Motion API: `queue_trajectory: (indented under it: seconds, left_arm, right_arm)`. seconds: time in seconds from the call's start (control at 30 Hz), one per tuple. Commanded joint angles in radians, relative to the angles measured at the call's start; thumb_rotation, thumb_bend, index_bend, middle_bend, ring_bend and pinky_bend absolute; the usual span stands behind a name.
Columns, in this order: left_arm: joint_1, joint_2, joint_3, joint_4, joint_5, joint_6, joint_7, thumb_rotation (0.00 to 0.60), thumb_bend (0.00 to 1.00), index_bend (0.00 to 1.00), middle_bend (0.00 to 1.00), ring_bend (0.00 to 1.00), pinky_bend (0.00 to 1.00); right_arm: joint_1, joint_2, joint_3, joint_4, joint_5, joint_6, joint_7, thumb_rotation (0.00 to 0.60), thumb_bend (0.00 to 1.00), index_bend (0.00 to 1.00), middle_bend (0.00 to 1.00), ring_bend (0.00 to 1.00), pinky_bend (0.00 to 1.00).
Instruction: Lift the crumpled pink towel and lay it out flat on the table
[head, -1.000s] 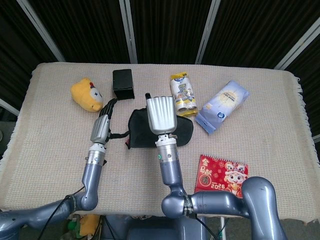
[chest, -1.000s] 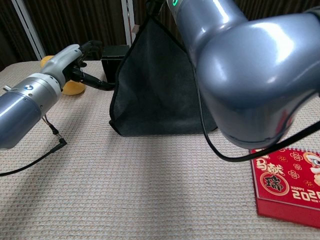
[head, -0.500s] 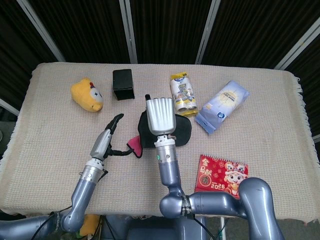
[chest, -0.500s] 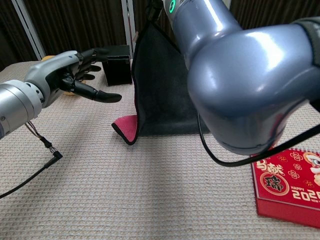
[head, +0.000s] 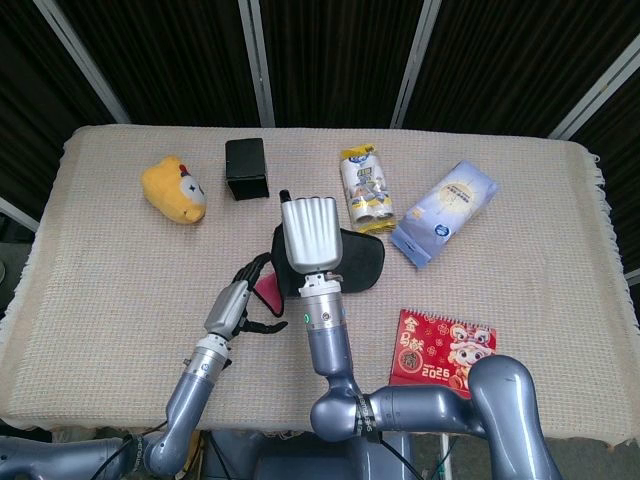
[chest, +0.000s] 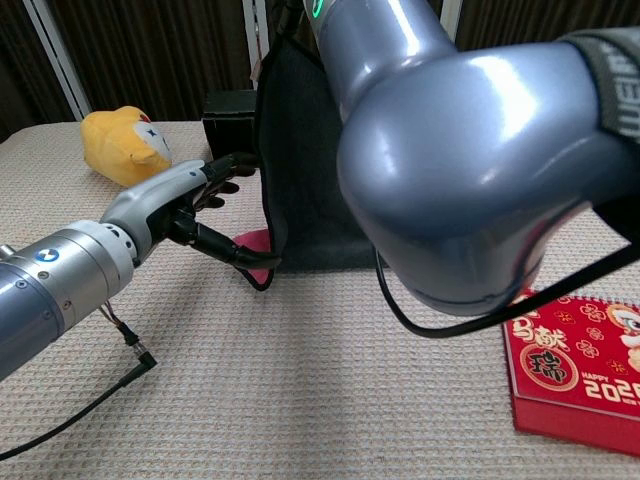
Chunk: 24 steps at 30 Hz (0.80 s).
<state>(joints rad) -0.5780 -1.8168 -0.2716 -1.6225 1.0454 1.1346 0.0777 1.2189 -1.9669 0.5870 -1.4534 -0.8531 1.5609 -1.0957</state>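
The pink towel hangs in a dark grey sheet from my right hand, which grips its top edge above the table. Only its lower left corner shows pink, also visible beside the wrist in the head view. My left hand reaches in from the left above the table with fingers spread. Its thumb tip touches the towel's bottom corner and its other fingers lie near the hanging edge. My right forearm fills the top right of the chest view and hides the towel's right part.
A yellow plush toy and a black box lie at the back left. A pack of rolls and a blue-white bag lie behind the towel, to the right. A red calendar lies front right.
One second ago my left hand was open at the towel's left edge. It moved away, the towel swung in and showed its pink corner, and the left hand has come back to that corner.
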Motion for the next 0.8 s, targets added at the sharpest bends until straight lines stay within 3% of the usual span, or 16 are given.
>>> queue_trajectory:
  seconds: [0.03, 0.8]
  left_arm:
    - [-0.013, -0.022, -0.001, 0.031, -0.004, 0.004, 0.025, 0.6, 0.08, 0.0, 0.0, 0.0, 0.0]
    - [-0.095, -0.203, -0.052, 0.354, -0.033, -0.033, 0.074, 0.6, 0.08, 0.0, 0.0, 0.0, 0.0]
  right_arm:
    - [0.003, -0.003, 0.004, 0.001, -0.001, 0.001, -0.001, 0.6, 0.72, 0.68, 1.0, 1.0, 1.0]
    - [0.01, -0.007, 0.009, -0.021, -0.01, 0.003, -0.005, 0.6, 0.72, 0.68, 1.0, 1.0, 1.0]
